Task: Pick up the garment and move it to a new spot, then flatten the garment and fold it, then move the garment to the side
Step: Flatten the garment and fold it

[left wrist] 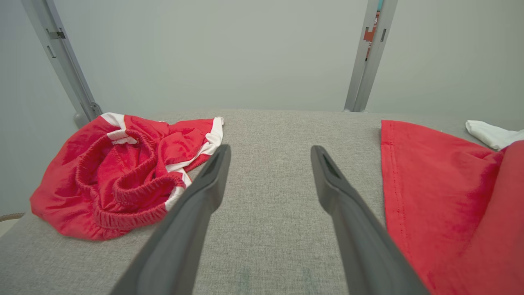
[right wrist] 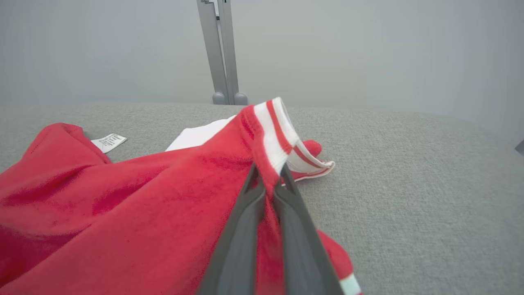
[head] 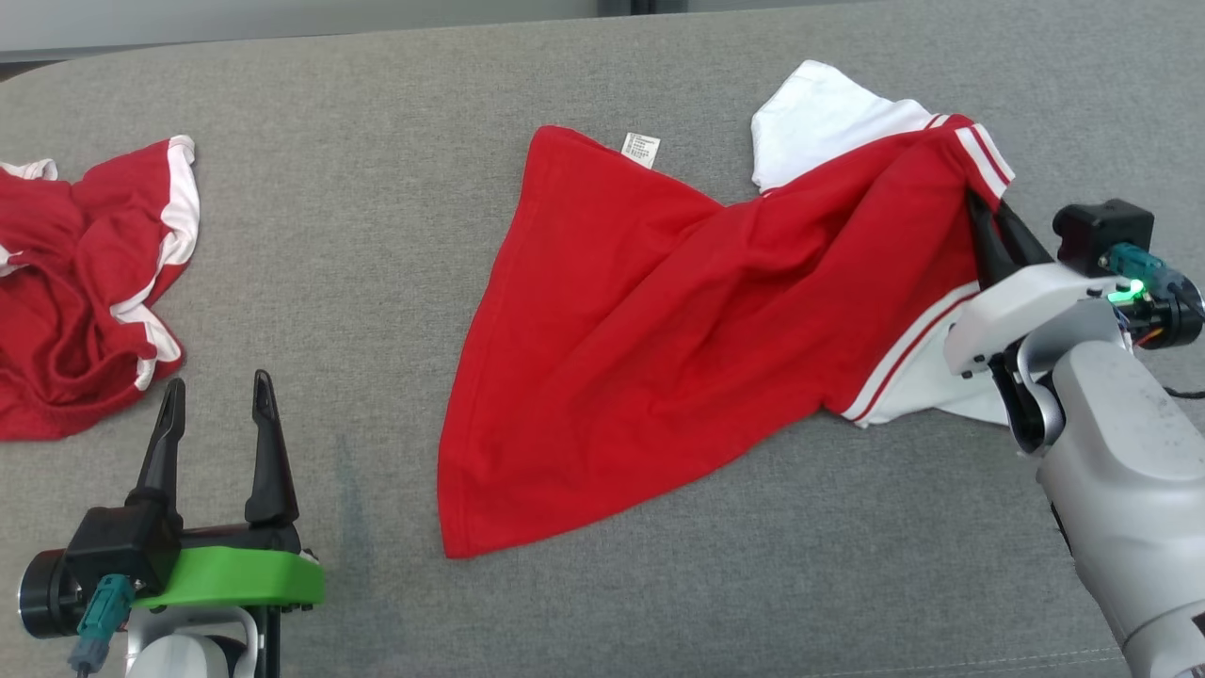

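The garment (head: 678,330) is a red shirt with white sleeves and red-and-white striped trim, spread crumpled across the middle and right of the grey surface. My right gripper (head: 988,212) is shut on the garment near its striped collar edge at the far right. In the right wrist view the right gripper (right wrist: 269,174) pinches a fold of red cloth of the garment (right wrist: 143,205) and lifts it a little. My left gripper (head: 218,395) stands open at the lower left, apart from the cloth. The left wrist view shows the left gripper (left wrist: 270,153) with bare surface between its fingers, the garment (left wrist: 450,196) lying to its right.
A second red piece with white trim and an elastic waistband (head: 85,282) lies bunched at the far left, also seen as a heap (left wrist: 118,172) in the left wrist view. A grey padded surface (head: 377,235) carries everything. Metal frame posts (right wrist: 223,53) stand beyond its far edge.
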Motion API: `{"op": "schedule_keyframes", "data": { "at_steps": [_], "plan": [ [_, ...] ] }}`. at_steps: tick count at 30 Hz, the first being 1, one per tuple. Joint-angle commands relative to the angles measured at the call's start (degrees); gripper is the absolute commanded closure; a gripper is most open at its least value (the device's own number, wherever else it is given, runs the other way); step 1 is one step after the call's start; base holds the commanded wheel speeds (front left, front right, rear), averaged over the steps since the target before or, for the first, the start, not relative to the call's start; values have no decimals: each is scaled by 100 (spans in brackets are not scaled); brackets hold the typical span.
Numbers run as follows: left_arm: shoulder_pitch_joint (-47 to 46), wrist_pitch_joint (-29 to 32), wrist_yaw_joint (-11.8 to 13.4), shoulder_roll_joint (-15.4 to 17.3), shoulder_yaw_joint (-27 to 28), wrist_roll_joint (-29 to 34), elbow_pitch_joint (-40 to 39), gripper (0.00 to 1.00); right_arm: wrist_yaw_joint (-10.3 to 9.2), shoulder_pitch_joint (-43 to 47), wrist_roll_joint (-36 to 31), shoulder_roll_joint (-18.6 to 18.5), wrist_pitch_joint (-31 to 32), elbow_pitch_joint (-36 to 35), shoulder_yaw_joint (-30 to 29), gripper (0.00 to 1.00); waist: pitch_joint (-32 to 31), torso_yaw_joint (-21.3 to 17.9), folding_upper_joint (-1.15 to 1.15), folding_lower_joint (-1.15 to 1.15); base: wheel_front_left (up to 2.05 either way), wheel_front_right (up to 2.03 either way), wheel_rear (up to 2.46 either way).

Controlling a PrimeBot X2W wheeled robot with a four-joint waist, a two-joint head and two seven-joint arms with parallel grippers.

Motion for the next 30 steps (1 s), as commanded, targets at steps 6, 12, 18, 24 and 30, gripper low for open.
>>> {"op": "schedule_keyframes", "data": {
  "at_steps": [6, 12, 18, 24, 30],
  "plan": [
    [-190, -17, -17, 16, -57, -105, 19, 0, 0, -619, -231, 95, -43, 373, 50, 100, 170, 222, 0, 0, 0, 0, 0],
    [-318, -17, -17, 16, -123, -137, 34, 0, 0, -984, -505, 143, -48, 408, -273, 100, 308, 390, 0, 0, 0, 0, 0],
    [-349, -17, -17, 16, -150, -135, 77, 0, 0, -1038, -708, 261, -47, 752, -412, 0, 335, 447, 0, 0, 0, 0, 0],
    [-221, -17, -17, 16, -102, -59, 123, 0, 0, -627, -692, 281, -47, 287, -574, 0, 157, 310, 0, 0, 0, 0, 0],
    [-57, -17, -17, 16, -54, -13, 132, 0, 0, 186, -598, 223, -47, -736, -755, 0, -134, 130, 0, 0, 0, 0, 0]
  ]
}}
